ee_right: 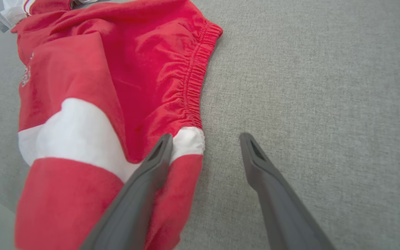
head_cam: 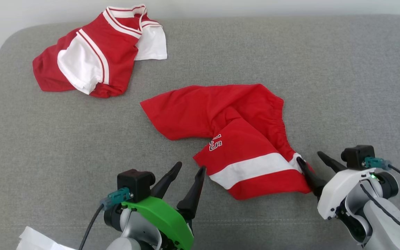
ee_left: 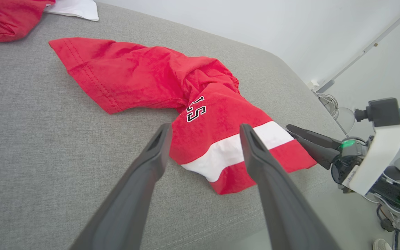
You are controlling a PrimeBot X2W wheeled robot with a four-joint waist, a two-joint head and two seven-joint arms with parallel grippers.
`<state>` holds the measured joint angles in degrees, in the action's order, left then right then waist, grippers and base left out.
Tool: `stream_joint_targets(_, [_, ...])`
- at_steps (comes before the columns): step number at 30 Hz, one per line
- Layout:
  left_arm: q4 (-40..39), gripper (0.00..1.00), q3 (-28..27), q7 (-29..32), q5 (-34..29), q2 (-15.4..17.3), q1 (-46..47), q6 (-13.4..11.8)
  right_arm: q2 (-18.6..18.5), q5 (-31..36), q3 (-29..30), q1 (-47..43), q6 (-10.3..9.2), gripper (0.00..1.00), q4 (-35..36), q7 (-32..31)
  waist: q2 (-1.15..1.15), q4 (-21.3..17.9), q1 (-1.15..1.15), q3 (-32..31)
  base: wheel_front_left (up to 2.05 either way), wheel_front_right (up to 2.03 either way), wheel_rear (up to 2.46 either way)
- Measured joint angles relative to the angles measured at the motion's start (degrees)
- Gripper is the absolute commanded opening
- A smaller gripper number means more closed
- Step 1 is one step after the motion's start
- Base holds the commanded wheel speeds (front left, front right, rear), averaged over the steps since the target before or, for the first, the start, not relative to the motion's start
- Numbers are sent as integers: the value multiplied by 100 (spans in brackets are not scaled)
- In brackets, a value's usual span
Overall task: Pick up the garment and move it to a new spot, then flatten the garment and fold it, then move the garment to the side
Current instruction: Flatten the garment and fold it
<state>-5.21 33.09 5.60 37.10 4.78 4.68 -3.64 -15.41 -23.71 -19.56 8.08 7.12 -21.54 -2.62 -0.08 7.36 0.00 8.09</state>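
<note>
The garment [head_cam: 234, 128] is a pair of red shorts with a white stripe and a small letter print, lying crumpled on the grey surface [head_cam: 325, 69]; it also shows as the garment [ee_left: 151, 76] and the garment [ee_right: 92, 90]. My left gripper [head_cam: 191, 166] is open just left of the shorts' near leg, fingers apart at its edge [ee_left: 203, 128]. My right gripper [head_cam: 309, 155] is open at the shorts' near right corner; its left finger [ee_right: 158, 156] lies over the cloth edge beside the elastic waistband, the other over bare surface.
A second red and white garment [head_cam: 96, 55] lies bunched at the far left of the grey surface. A white crumpled thing [head_cam: 35, 241] sits at the near left edge. In the left wrist view, floor and cables lie beyond the surface's right edge [ee_left: 391, 222].
</note>
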Motion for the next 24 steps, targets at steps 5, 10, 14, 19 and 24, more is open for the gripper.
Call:
stream_joint_targets(5, [-92, 100, 29, 52, -14, 13, 7, -15, 0, -25, 19, 152, 0, 100, -49, -2, 0, 11, 0, 136, 0, 0, 0])
stream_joint_targets(10, [-115, 100, 20, 77, -25, 27, 28, -16, 69, -107, -113, 260, 0, 100, -149, -1, 0, 79, 0, 291, 0, 0, 0])
stream_joint_targets(14, [-113, 100, 1, 86, -26, 36, 36, -16, 129, -124, -323, 346, 0, 100, -229, -2, 0, 117, 0, 331, 0, 0, 0])
stream_joint_targets(19, [-114, 100, -19, 90, -41, 36, 38, -44, 131, -157, -481, 346, 0, 100, -335, -57, 0, 124, 0, 332, 0, 0, 0])
stream_joint_targets(24, [-114, 100, -41, 90, -41, 36, 38, -51, 91, -160, -532, 354, 1, 100, -400, -99, 0, 110, 0, 319, 0, 0, 0])
